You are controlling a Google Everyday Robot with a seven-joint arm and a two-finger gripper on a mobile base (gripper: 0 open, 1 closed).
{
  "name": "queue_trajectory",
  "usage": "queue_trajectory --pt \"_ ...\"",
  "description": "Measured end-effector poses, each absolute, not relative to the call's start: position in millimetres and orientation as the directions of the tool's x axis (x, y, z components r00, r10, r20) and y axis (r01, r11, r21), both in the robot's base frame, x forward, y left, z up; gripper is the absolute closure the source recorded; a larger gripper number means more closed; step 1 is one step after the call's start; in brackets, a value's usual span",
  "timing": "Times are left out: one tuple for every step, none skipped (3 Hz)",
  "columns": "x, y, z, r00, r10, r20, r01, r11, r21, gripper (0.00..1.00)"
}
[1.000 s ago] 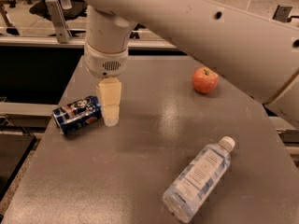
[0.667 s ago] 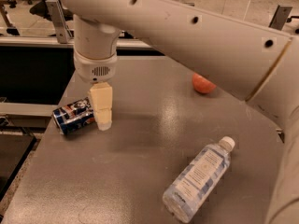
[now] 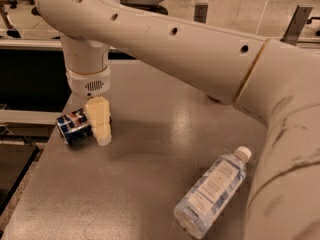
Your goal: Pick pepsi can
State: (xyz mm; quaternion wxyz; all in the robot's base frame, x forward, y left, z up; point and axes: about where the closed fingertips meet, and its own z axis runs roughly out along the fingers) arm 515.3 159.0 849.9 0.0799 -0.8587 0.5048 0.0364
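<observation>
The pepsi can (image 3: 74, 127) is seen lying on its side at the left edge of the bench (image 3: 150, 154), nearer the far-left corner. Just to its right, the gripper (image 3: 100, 126) is lowered to the bench surface, hung from the arm (image 3: 190, 49). Whether the can is clasped cannot be told. A clear water bottle (image 3: 212, 193) is laid on its side toward the near-right corner, well apart from the can.

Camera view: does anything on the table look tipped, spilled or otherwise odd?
Both drinks lie on their sides: the pepsi can near the left edge of the table, with the gripper down at its right end, and the water bottle at front right. No spill shows.
</observation>
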Motion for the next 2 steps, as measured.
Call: queue_trajectory --pt "514.6 163.0 843.6 0.491 -0.863 -0.123 -0.871 -0.483 -0.085 0.16" --pt "512.7 167.1 844.2 0.495 -0.860 -0.121 -0.869 -0.490 -0.074 0.39"
